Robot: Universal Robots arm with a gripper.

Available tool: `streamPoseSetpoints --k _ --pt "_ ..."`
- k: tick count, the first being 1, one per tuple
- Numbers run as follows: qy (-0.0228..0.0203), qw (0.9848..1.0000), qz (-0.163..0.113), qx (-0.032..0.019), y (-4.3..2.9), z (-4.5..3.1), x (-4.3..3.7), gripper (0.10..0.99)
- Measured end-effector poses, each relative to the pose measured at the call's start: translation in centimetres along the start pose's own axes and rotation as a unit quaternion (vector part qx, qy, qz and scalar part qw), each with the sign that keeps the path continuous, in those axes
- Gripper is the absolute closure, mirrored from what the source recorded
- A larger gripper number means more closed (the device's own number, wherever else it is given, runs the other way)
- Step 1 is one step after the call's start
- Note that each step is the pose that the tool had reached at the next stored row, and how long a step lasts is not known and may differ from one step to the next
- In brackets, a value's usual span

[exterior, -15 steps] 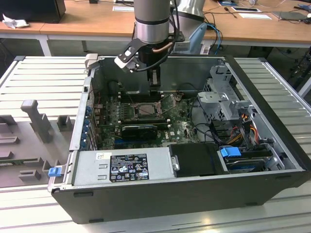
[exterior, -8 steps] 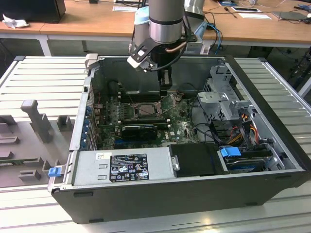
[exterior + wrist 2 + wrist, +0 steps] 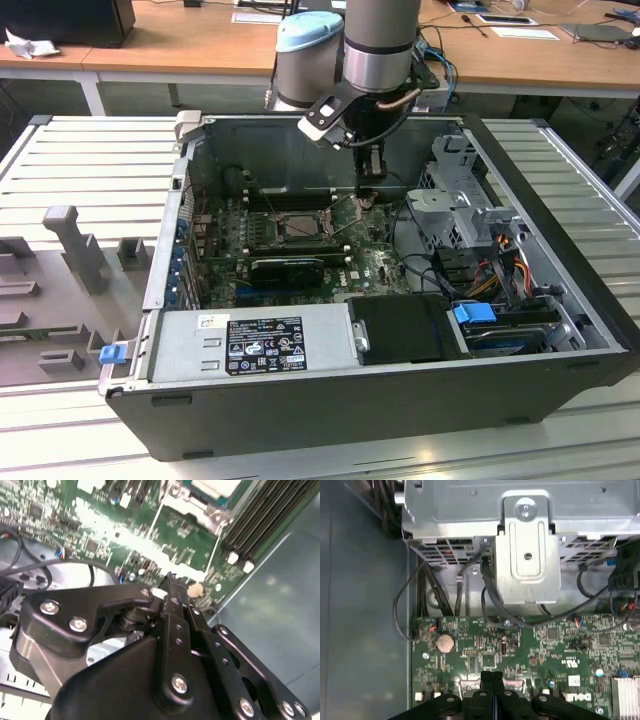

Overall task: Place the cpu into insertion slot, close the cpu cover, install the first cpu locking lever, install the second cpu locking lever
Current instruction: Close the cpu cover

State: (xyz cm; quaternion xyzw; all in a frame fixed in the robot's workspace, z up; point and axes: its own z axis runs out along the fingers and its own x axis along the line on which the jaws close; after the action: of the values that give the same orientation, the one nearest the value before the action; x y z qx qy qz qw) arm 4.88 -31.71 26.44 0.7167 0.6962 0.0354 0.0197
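A dark open computer case point(image 3: 400, 420) lies on its side on the grey slatted table point(image 3: 90, 160), and the grey robot arm point(image 3: 380, 40) reaches down into it. Its black jaws are pressed together with nothing between them; in the first wrist view the two fingers point(image 3: 486, 682) meet flat against each other. They hang just above the green motherboard point(image 3: 372, 262), on the exterior view's right of the square silvery-rimmed insertion slot point(image 3: 300, 226) and apart from it, near the silvery metal drive cage point(image 3: 450, 200). The small flat pale square cpu point(image 3: 220, 486) lies in that slot, seen at the edge of the second wrist view with the long black memory slots point(image 3: 265, 515) alongside. Two thin silvery wire levers point(image 3: 156, 519) stick out from the slot's frame over the board. Whether the thin silvery cpu cover is down over the chip I cannot tell. A round silver coin battery point(image 3: 445, 641) sits on the board near the fingertips. A long black expansion card point(image 3: 290, 268) and a grey power supply box point(image 3: 250, 340) lie on the near side of the slot
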Motion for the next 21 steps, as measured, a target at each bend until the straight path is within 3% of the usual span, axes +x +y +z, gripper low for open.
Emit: streamPoseSetpoints --k 1,3,6,9,10,11,12,13,14,15,20,21 --pt "0.0001 1.0000 0.000 0.0000 0.54 0.14 0.02 0.984" --pt "0.0000 1.0000 0.000 0.0000 0.84 0.47 0.02 0.984" --pt "0.0000 1.0000 0.000 0.0000 1.02 1.43 0.00 0.984" --pt "0.0001 1.0000 0.000 0.0015 1.10 1.90 -0.06 0.984" --pt "0.0001 1.0000 0.000 0.0047 1.09 1.94 -0.08 0.984" --pt "-0.0001 0.9999 0.000 0.0121 1.09 1.94 -0.08 0.984" --pt "-0.0003 0.9997 0.000 0.0239 1.10 1.94 -0.08 0.984" --pt "-0.0005 0.9992 0.000 0.0412 1.10 1.93 -0.08 0.984" --pt "0.0003 0.9991 -0.001 0.0413 1.01 1.87 -0.12 0.984" --pt "0.0016 0.9991 -0.002 0.0413 0.82 1.86 -0.14 0.984" --pt "0.0024 0.9992 -0.002 0.0392 -1.55 1.68 -0.22 0.984" --pt "0.0024 0.9993 -0.002 0.0380 -2.31 1.62 -0.24 0.984"
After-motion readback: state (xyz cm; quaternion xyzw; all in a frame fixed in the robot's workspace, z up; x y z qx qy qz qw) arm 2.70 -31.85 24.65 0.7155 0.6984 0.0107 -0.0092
